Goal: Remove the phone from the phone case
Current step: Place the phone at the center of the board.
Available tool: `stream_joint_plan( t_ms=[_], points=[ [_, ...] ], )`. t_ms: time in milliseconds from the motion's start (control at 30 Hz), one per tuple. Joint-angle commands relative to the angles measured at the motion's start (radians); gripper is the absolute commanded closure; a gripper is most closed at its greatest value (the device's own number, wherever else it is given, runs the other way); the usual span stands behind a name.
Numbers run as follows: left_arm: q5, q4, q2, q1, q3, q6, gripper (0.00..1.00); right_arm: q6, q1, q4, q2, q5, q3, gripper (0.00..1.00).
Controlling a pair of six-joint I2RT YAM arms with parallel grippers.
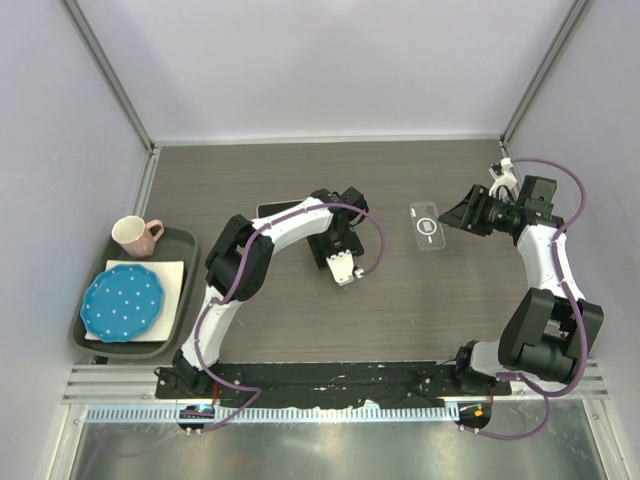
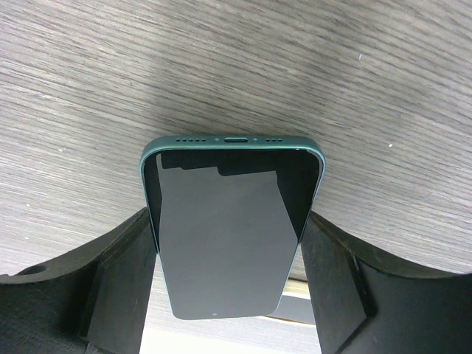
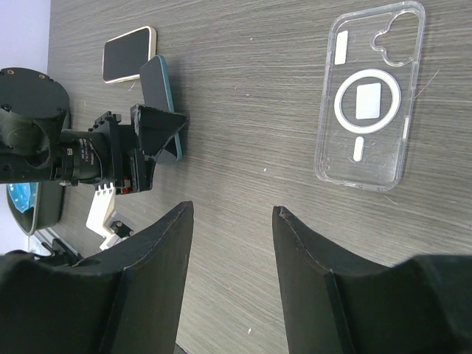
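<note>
My left gripper (image 1: 335,243) is shut on a teal phone (image 2: 225,228) and holds it by its long edges, port end up, the other end towards the table and just above it. In the left wrist view the black fingers (image 2: 122,273) flank the dark screen. The right wrist view shows that phone (image 3: 164,103) tilted in the left gripper (image 3: 156,131). The empty clear phone case (image 1: 427,225) lies flat right of centre, and it also shows in the right wrist view (image 3: 369,99). My right gripper (image 3: 232,214) is open and empty, just right of the case (image 1: 466,214).
A second phone with a gold edge (image 3: 129,55) lies flat behind the left gripper, partly hidden by the arm in the top view (image 1: 278,209). A dark tray (image 1: 182,262) at the left edge holds a blue dotted plate (image 1: 122,302) and a pink mug (image 1: 135,236).
</note>
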Motion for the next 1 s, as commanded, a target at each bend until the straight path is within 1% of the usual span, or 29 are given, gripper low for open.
stream_joint_plan(
  t_ms=[0,33,100,167,267,300,400,500,567,633,833,867,933,967],
  points=[
    [0.052,0.040,0.014,-0.017,0.017,0.636,0.74,0.009,-0.007,0.018,-0.003,-0.025,0.006,0.48],
    [0.057,0.051,0.009,-0.018,0.004,0.636,0.64,0.010,-0.007,0.018,-0.003,-0.028,0.006,0.48],
    [0.066,0.072,0.006,-0.018,-0.002,0.636,0.53,0.012,-0.009,0.018,-0.001,-0.030,0.004,0.48],
    [0.077,0.088,0.003,-0.020,-0.012,0.630,0.48,0.012,-0.009,0.018,0.000,-0.030,0.006,0.48],
    [0.080,0.138,-0.008,-0.020,-0.030,0.599,0.46,0.012,-0.013,0.018,0.000,-0.033,0.004,0.48],
    [0.080,0.154,-0.011,-0.020,-0.033,0.587,0.43,0.014,-0.014,0.018,0.002,-0.035,0.004,0.48],
    [0.079,0.172,-0.023,-0.018,-0.050,0.561,0.39,0.018,-0.018,0.018,0.003,-0.033,0.004,0.48],
    [0.080,0.181,-0.031,-0.018,-0.065,0.564,0.34,0.020,-0.024,0.018,0.003,-0.038,0.004,0.48],
    [0.086,0.184,-0.029,-0.018,-0.065,0.575,0.33,0.021,-0.029,0.018,0.002,-0.036,0.004,0.48],
    [0.091,0.189,-0.028,-0.021,-0.064,0.579,0.29,0.021,-0.032,0.018,-0.001,-0.038,0.003,0.48],
    [0.085,0.183,-0.020,-0.027,-0.055,0.590,0.28,0.024,-0.041,0.016,0.002,-0.045,0.003,0.47],
    [0.085,0.180,-0.020,-0.027,-0.055,0.592,0.21,0.026,-0.041,0.018,0.000,-0.047,0.003,0.48],
    [0.080,0.161,-0.014,-0.029,-0.039,0.596,0.20,0.024,-0.041,0.019,0.002,-0.047,0.003,0.47],
    [0.076,0.140,-0.011,-0.030,-0.035,0.602,0.11,0.024,-0.041,0.018,0.002,-0.048,0.003,0.48]
  ],
)
